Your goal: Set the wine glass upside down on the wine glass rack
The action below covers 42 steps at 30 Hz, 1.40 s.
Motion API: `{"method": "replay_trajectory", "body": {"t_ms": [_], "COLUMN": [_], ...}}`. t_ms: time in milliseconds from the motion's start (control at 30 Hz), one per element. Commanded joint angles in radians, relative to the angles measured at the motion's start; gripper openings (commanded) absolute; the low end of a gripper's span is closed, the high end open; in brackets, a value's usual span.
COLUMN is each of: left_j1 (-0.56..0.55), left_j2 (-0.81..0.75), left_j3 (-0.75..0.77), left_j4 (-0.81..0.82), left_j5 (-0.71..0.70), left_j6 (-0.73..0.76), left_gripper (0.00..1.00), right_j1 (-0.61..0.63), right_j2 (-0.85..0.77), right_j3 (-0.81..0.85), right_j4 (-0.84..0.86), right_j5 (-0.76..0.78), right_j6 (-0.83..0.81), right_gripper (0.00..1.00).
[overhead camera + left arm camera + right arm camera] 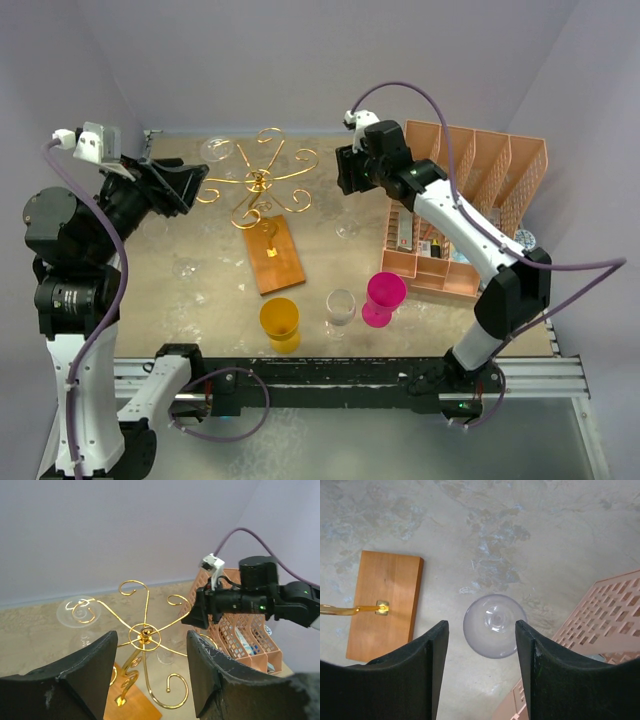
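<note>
The gold wire wine glass rack [258, 185] stands mid-table on a brown wooden base [272, 255]. One clear wine glass [217, 150] hangs upside down from its far-left spiral arm; its foot [80, 611] rests on the curl. Another wine glass [348, 230] stands on the table right of the base. My right gripper [352, 172] hovers open high above it, and the glass [494, 625] shows between and below the fingers, untouched. My left gripper [196, 186] is open at the rack's left side, its fingers framing the rack's hub [144, 634] with nothing held.
A salmon-pink slotted organizer [500, 165] fills the right side, close to the right arm. Near the front edge stand a yellow cup [280, 322], a clear glass [341, 307] and a pink cup [383, 298]. A faint clear glass [186, 268] sits left of the base.
</note>
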Motion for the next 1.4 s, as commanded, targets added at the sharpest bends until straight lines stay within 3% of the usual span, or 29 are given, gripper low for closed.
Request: {"method": "replay_trajectory", "body": {"t_ms": [0, 767, 967, 1100, 1267, 1367], "left_j1": [-0.02, -0.088, -0.096, -0.096, -0.096, -0.096], "left_j2": [-0.011, -0.003, 0.04, 0.051, 0.097, 0.159], "left_j3": [0.022, 0.138, 0.134, 0.098, 0.004, 0.005], "left_j4": [0.053, -0.03, 0.016, 0.129, 0.496, 0.596], "left_j5": [0.057, 0.085, 0.142, 0.19, 0.313, 0.283], "left_j6": [0.018, 0.11, 0.074, -0.013, -0.28, -0.375], "left_gripper": [0.55, 0.58, 0.58, 0.59, 0.59, 0.59], "right_j1": [0.006, 0.029, 0.037, 0.037, 0.038, 0.038], "right_j2": [0.036, 0.126, 0.046, -0.083, -0.235, -0.324], "right_j3": [0.096, 0.148, 0.107, 0.028, -0.091, -0.177], "right_j4": [-0.06, -0.094, -0.034, 0.083, 0.229, 0.329], "right_j5": [0.005, -0.011, 0.059, 0.092, 0.091, 0.109], "right_j6": [-0.069, -0.063, -0.043, -0.013, 0.006, 0.032], "right_gripper": [0.57, 0.12, 0.01, 0.0, 0.0, 0.0]}}
